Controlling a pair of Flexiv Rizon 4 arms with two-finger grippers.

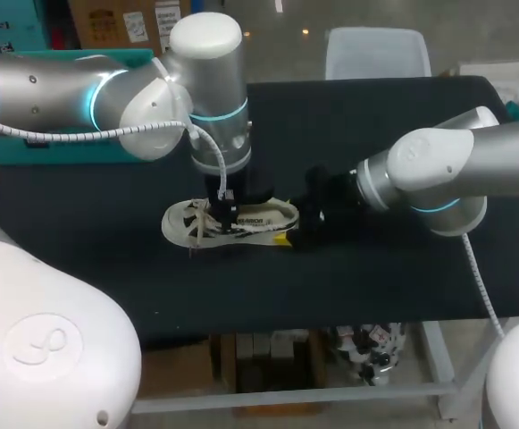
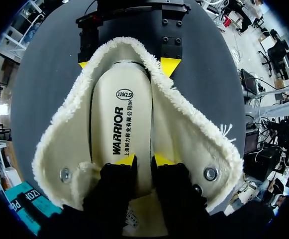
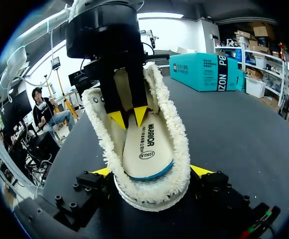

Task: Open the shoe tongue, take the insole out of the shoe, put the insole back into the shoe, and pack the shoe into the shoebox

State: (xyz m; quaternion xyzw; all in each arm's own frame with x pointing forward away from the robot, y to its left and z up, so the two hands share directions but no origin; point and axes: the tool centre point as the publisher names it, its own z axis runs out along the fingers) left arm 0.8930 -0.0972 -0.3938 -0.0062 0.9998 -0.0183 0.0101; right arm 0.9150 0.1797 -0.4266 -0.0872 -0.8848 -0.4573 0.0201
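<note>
Here, at the left of the tabletop (image 1: 375, 286), the teal shoebox (image 3: 207, 73) is seen behind the left arm (image 1: 201, 98), well apart from the shoe (image 1: 272, 214). The shoe is laid on its sole near the middle of the tabletop, its fleece-lined opening spread wide. The left jaws are lowered into that opening from above. They are set narrowly apart and appear to be still open around one long edge of the insole (image 2: 114, 124), with one tip on its upper face and the other between it and the lining. The insole is lodged inside the shoe, though its heel end looks slightly raised.

Further right, the shoe's heel is clamped from both sides by the right jaws, carried in low by the right arm (image 1: 438, 165), so the shoe is steadied.

The insole step is judged to be in hand, most likely the taking-out. It cannot be told for certain from this moment alone. For that, closing the left jaws and then a lift along the opening would be called for while the heel is kept pinned, with care that the grip on the thin edge is not lost.
</note>
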